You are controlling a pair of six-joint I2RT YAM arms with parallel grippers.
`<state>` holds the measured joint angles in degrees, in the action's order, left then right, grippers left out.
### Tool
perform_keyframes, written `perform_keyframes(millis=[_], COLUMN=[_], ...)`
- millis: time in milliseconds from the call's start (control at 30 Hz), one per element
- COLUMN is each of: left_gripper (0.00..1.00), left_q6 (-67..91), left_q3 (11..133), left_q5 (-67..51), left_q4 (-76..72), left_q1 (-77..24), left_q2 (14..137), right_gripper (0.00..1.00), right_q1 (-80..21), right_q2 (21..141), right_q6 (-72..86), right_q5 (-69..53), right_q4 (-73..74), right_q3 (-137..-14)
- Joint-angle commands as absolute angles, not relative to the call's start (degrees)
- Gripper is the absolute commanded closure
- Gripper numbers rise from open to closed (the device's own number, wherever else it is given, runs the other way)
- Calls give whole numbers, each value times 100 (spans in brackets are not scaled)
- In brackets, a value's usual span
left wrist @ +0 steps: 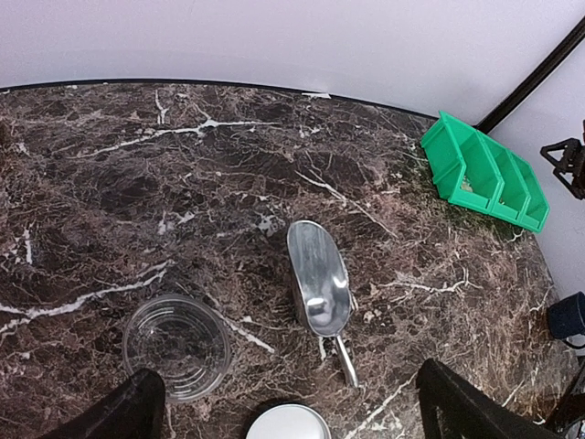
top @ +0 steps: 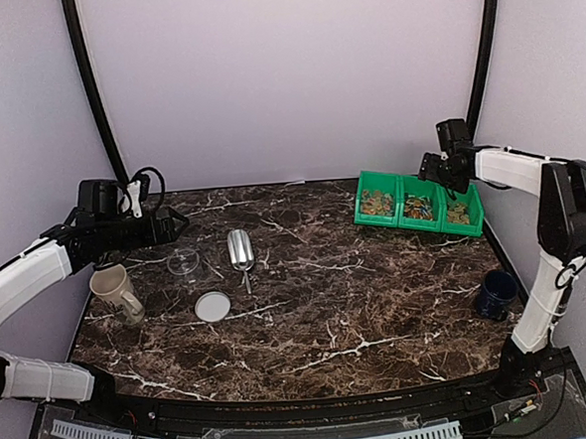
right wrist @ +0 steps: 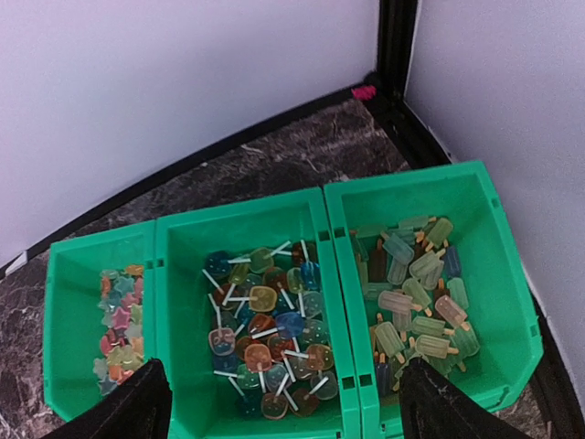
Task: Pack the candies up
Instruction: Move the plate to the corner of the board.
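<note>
The candies [right wrist: 270, 325] are small coloured sweets lying in a green three-compartment bin [right wrist: 334, 274]. Lollipop shapes fill the middle compartment, popsicle shapes [right wrist: 416, 293] the right one and star shapes [right wrist: 117, 320] the left one. My right gripper [right wrist: 288, 407] is open and empty, hovering over the middle compartment. In the top view it [top: 431, 168] sits above the bin [top: 370, 181] at the back right. My left gripper [top: 179, 224] is open and empty at the back left, above a clear round container [left wrist: 176, 346] and a metal scoop [left wrist: 320, 279].
A white lid [top: 213, 306] lies in front of the clear container [top: 183, 262] and the scoop [top: 240, 251]. A beige mug [top: 113, 292] stands at the left edge, a dark blue mug [top: 497, 293] at the right edge. Grey walls close in on three sides.
</note>
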<state>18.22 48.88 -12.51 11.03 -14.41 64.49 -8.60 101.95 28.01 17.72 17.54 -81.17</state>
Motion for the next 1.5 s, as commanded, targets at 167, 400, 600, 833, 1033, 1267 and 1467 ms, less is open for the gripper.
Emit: perform_keyframes(millis=[167,400,600,833,1033,1267,1467], left_gripper=[1,1,1,1,1,1,1], left_q6=[1832,1878,1950,1968,2004,2034,2044], left_q3=[4804,4801,4783,4768,4781,4781,4781], left_q5=[-1544,-1650,-1665,-1683,-1794,-1896,-1916], left_q4=[921,876,852,839,817,800,800], left_q1=[-1406,-1377,-1353,-1331,-1319,-1284,-1274], left_q2=[6514,6538,6539,6566,6621,6653,6658], right_gripper=[20,21,32,43,55,72,80], right_q1=[-536,-423,-389,-389,-401,-569,-741], right_q2=[10948,11192,11320,11466,11521,11597,11738], right_q6=[3268,3188,3051,2894,2760,2549,2449], right_q5=[1714,1650,1541,1486,1453,1672,1780], right_q4=[1675,1727,1688,1689,1667,1755,1867], right_q3=[-8282,-8221,-8206,-8260,-8295,-8419,-8574])
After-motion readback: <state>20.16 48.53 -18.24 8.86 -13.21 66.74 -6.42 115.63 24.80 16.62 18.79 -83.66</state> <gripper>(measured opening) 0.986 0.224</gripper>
